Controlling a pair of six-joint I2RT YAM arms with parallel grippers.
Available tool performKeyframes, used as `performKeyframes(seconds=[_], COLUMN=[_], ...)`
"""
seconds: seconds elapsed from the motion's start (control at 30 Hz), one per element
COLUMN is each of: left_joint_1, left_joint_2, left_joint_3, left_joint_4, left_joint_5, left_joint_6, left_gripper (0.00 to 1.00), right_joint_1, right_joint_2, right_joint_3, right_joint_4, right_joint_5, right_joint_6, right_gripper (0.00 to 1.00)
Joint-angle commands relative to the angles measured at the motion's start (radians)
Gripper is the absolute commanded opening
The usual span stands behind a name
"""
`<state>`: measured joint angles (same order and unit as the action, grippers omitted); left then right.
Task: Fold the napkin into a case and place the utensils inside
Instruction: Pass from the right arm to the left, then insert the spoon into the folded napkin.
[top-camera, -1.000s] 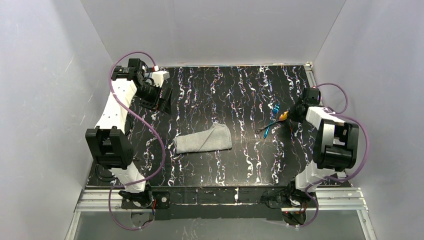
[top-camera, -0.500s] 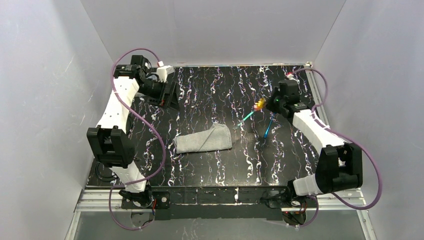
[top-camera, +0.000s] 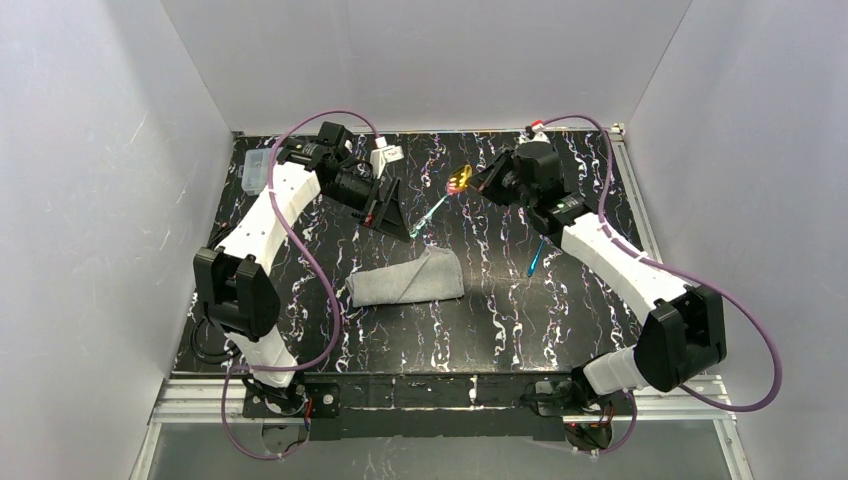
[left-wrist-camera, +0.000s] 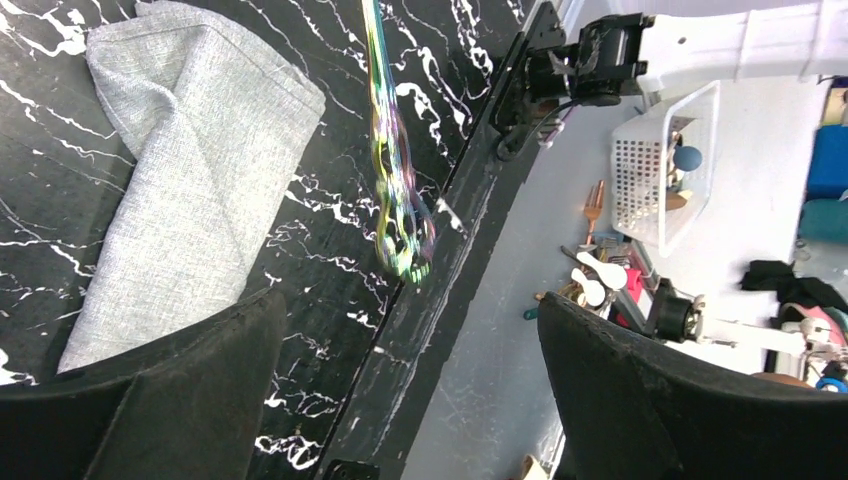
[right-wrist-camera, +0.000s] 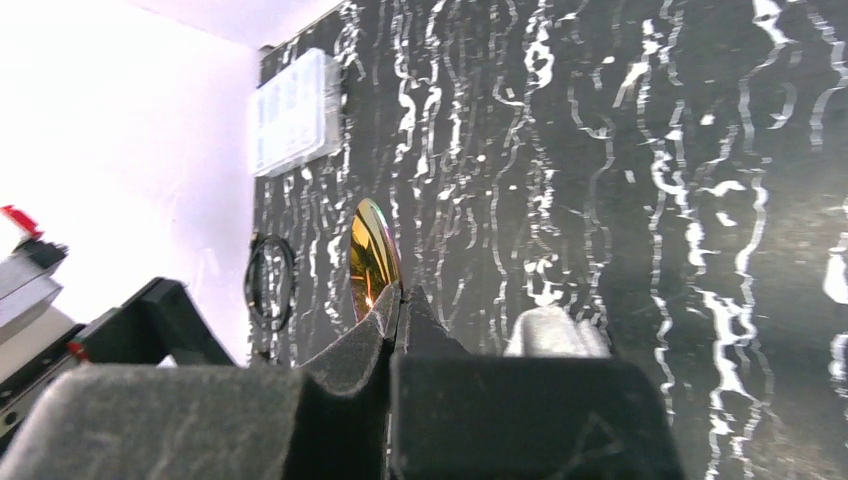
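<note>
The table (top-camera: 500, 330) carries the folded napkin (top-camera: 407, 279) at centre, so loading looks to be the step in hand. At far centre the right gripper (right-wrist-camera: 398, 305) is clamped on the gold utensil (top-camera: 459, 181), held aloft. The left gripper (top-camera: 392, 208) gapes empty beside it. The blue utensil (top-camera: 537, 258) lies right of the napkin. Next, the napkin's edge likely needs lifting so the gold utensil can slide in.

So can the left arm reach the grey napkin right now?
Probably yes. The left gripper is open and sits close behind the napkin, with only bare table between. The shiny utensil pinched in the right gripper hangs close by, but off to the side.
</note>
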<state>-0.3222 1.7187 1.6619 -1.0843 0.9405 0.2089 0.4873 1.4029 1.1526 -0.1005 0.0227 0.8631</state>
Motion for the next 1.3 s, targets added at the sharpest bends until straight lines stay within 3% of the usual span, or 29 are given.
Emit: performKeyframes(seconds=[0.0,0.03,0.13,0.2,0.23,0.27,0.4,0.47,0.57,0.6,0.63,0.73,0.77,0.87,1.03,1.2,1.27], left_joint_1=[-0.007,-0.007,-0.007,-0.007,-0.005,-0.006,-0.001,0.008,0.025,0.029,0.033,0.039,0.039,0.038,0.042,0.044,0.045], left_joint_2=[-0.026,-0.025,-0.015,-0.008,-0.004,0.001,0.002,0.005,0.009,0.013,0.02,0.049,0.059,0.077,0.086,0.065,0.07], left_joint_3=[-0.022,-0.026,-0.037,-0.047,-0.051,-0.049,-0.034,-0.026,-0.026,-0.022,-0.016,0.017,0.028,0.048,0.057,0.027,0.03], left_joint_4=[0.054,0.058,0.06,0.06,0.06,0.046,-0.016,-0.048,-0.11,-0.137,-0.172,-0.302,-0.344,-0.436,-0.489,-0.454,-0.463], left_joint_5=[0.089,0.102,0.141,0.166,0.182,0.185,0.188,0.192,0.206,0.21,0.216,0.22,0.217,0.208,0.185,0.168,0.169], left_joint_6=[-0.056,-0.063,-0.071,-0.067,-0.065,-0.051,0.006,0.033,0.092,0.117,0.151,0.262,0.298,0.387,0.418,0.399,0.401], left_gripper=[0.9,0.87,0.61,0.31,0.11,0.0,0.0,0.0,0.0,0.0,0.0,0.0,0.0,0.0,0.0,0.0,0.0], right_joint_1=[0.045,0.057,0.085,0.105,0.116,0.125,0.141,0.136,0.074,0.033,-0.007,-0.085,-0.092,-0.088,-0.087,-0.087,-0.088], right_joint_2=[0.028,0.034,0.05,0.062,0.064,0.065,0.072,0.073,0.082,0.096,0.119,0.185,0.197,0.208,0.214,0.188,0.176], right_joint_3=[0.065,0.072,0.082,0.089,0.09,0.089,0.088,0.096,0.117,0.139,0.161,0.317,0.366,0.457,0.471,0.433,0.416], right_joint_4=[0.092,0.092,0.132,0.144,0.149,0.159,0.187,0.182,0.189,0.183,0.199,-0.087,-0.191,-0.369,-0.451,-0.499,-0.494], right_joint_5=[0.009,0.017,0.031,0.04,0.05,0.06,0.034,-0.01,-0.212,-0.326,-0.535,-0.806,-0.823,-0.842,-0.964,-0.949,-0.952], right_joint_6=[0.072,0.074,0.089,0.097,0.097,0.097,0.092,0.059,-0.045,-0.076,-0.118,-0.392,-0.498,-0.699,-0.807,-0.848,-0.85], right_gripper=[0.01,0.01,0.01,0.01,0.01,0.01,0.01,0.08,0.43,0.53,0.64,0.92,0.97,0.99,0.94,0.89,0.82])
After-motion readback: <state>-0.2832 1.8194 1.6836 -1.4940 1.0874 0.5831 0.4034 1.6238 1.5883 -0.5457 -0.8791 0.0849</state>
